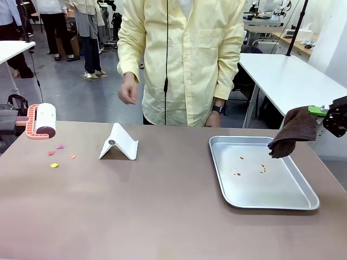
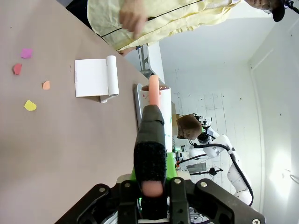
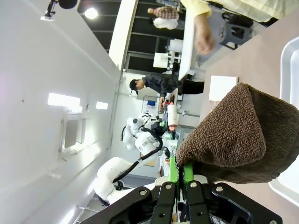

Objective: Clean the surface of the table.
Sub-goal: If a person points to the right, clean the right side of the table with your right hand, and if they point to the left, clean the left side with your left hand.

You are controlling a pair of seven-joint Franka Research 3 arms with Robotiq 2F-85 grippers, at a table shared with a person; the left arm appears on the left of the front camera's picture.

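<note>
The brown-taupe table (image 1: 162, 206) carries a few coloured paper scraps (image 1: 56, 156) at its far left. Just above that corner hangs a lint roller (image 1: 43, 120) with a white roll and a pink handle. In the left wrist view my left gripper (image 2: 152, 156) is shut on that pink handle (image 2: 153, 89), and the scraps (image 2: 30, 105) lie on the table (image 2: 56, 154) off to the side. At the right edge my right gripper (image 1: 324, 112) is shut on a brown cloth (image 1: 293, 134) that hangs over the far right corner of the metal tray (image 1: 303, 203). The cloth (image 3: 238, 140) bulges from the green pads (image 3: 179, 170).
A shallow silver tray holds a few orange crumbs (image 1: 262, 169). A folded white stand (image 1: 118, 143) sits left of centre. A person in a yellow shirt (image 1: 181, 59) stands at the far side, hands off the table. A white table (image 1: 287, 81) stands behind at the right.
</note>
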